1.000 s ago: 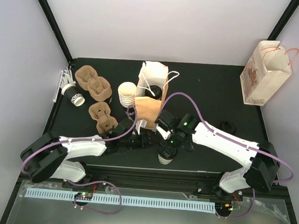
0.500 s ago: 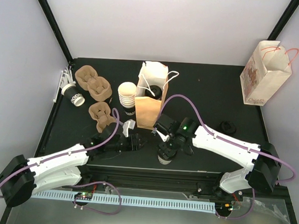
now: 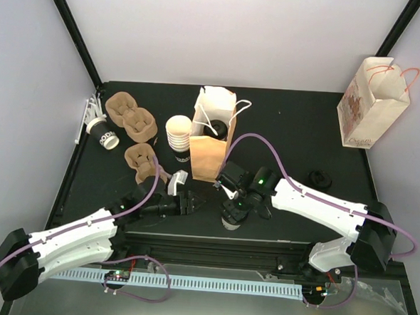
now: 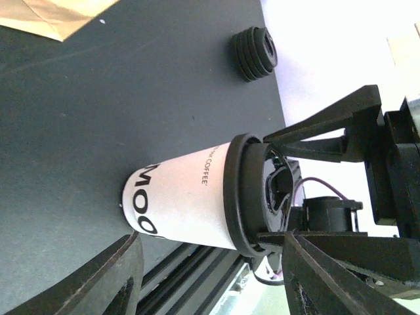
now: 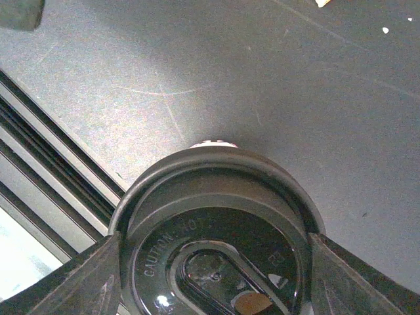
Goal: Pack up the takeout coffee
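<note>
A takeout coffee cup (image 4: 190,197), white with a black lid (image 5: 216,223), stands upright near the table's front edge (image 3: 231,221). My right gripper (image 3: 233,205) comes down on it from above, shut on the lid's rim, one finger (image 5: 85,282) on each side. My left gripper (image 3: 191,201) is open and empty just left of that cup, and its fingers (image 4: 111,282) do not touch it. A second lidded cup (image 3: 212,129) sits inside the open brown paper bag (image 3: 209,154). A third cup (image 3: 103,134) lies on its side at the far left.
A stack of lidless cups (image 3: 177,135) stands left of the brown bag. Brown pulp carriers (image 3: 131,117) (image 3: 145,162) lie on the left. A stack of black lids (image 3: 319,178) (image 4: 254,52) sits at the right, and a white printed bag (image 3: 374,103) at the far right.
My left gripper has drawn back to the left, away from the brown bag and the cup, and its jaws have widened a little. The right gripper and its cup have stayed put.
</note>
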Available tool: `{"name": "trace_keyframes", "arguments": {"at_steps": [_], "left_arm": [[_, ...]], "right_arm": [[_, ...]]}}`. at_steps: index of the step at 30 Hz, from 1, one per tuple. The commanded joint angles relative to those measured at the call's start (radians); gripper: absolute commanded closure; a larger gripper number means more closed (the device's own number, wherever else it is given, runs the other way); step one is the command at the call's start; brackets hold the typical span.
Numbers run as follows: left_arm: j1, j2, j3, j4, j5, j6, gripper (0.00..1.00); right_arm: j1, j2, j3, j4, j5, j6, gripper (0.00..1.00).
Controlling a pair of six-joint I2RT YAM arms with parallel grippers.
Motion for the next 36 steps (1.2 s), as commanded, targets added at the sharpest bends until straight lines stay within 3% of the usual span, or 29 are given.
{"name": "trace_keyframes", "arguments": {"at_steps": [1,16,36], "left_arm": [[-0.005,0.027,-0.030,0.170,0.092,-0.093,0.41],[-0.025,0.257,-0.015,0.370,0.156,-0.131,0.47],[-0.025,0.403,-0.006,0.405,0.181,-0.084,0.50]], "right_arm": [[0.006,-0.025,-0.011,0.031,0.031,0.007,0.30],[0.010,0.008,-0.002,0.042,0.005,-0.025,0.31],[0.018,0.067,0.046,0.021,0.017,-0.038,0.28]]}}
